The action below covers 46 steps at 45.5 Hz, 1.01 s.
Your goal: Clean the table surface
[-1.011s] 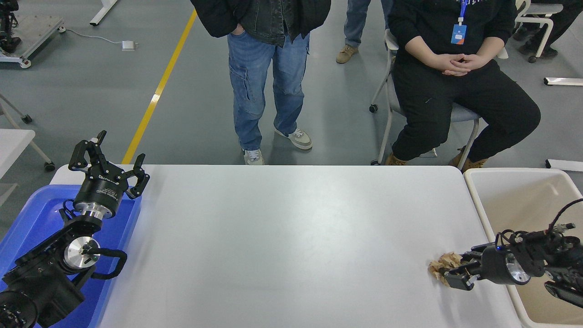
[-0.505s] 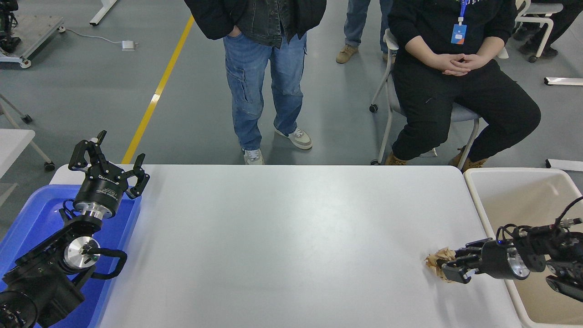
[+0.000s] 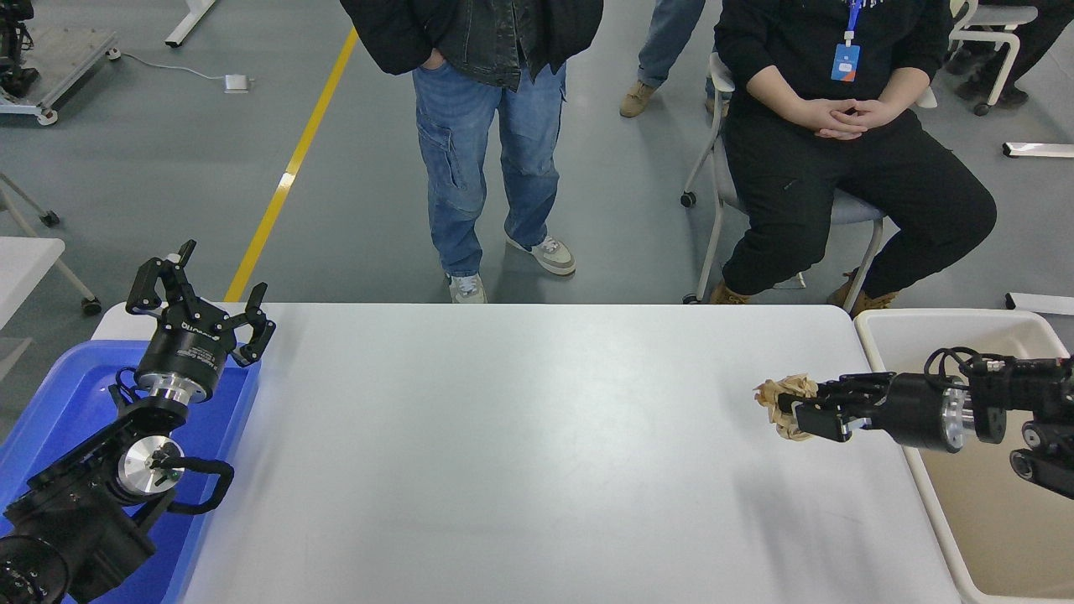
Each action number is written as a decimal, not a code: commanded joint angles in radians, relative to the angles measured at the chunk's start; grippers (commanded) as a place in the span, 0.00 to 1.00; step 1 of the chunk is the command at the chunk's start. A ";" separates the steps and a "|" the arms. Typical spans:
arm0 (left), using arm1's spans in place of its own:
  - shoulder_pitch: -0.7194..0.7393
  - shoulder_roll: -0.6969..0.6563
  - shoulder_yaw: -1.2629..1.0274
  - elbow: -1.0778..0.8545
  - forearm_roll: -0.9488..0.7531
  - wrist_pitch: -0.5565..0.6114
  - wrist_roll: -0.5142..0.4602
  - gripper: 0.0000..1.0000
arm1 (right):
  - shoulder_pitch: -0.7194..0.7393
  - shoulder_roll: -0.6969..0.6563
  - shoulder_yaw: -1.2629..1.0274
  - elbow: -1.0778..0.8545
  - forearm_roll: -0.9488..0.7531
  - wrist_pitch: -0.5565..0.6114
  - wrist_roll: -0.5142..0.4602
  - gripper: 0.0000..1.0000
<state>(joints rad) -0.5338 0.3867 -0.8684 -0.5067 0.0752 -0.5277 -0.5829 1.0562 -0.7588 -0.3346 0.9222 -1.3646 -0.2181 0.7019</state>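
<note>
The table surface (image 3: 520, 436) is a wide white top filling the lower half of the head view. My right gripper (image 3: 797, 409) reaches in from the right edge, raised over the table's right side, shut on a crumpled brown paper wad (image 3: 782, 398); its shadow lies on the table below. My left gripper (image 3: 197, 292) is parked at the lower left above a blue tray, its fingers spread open and holding nothing.
A beige bin (image 3: 889, 335) stands against the table's right end, under my right arm. The blue tray (image 3: 50, 403) lies at the left edge. A person in jeans (image 3: 487, 168) stands and another person (image 3: 839, 168) sits at the far side.
My right gripper closed on the paper wad and lifted it off the table, moving it up and toward the far side. The left arm has stayed still.
</note>
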 commanded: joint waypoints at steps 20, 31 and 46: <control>0.000 0.000 0.000 -0.001 0.000 0.000 0.000 1.00 | 0.257 -0.195 0.149 0.089 0.111 0.203 0.019 0.00; 0.000 0.000 0.000 -0.001 0.000 0.000 0.000 1.00 | 0.249 -0.203 0.247 -0.113 0.218 0.286 0.010 0.00; 0.000 0.000 0.000 0.000 0.000 0.000 0.000 1.00 | 0.127 -0.070 0.232 -0.597 0.510 0.361 -0.084 0.00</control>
<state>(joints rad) -0.5339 0.3866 -0.8683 -0.5070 0.0751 -0.5277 -0.5829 1.2582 -0.9002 -0.1124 0.5982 -1.0098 0.0966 0.6881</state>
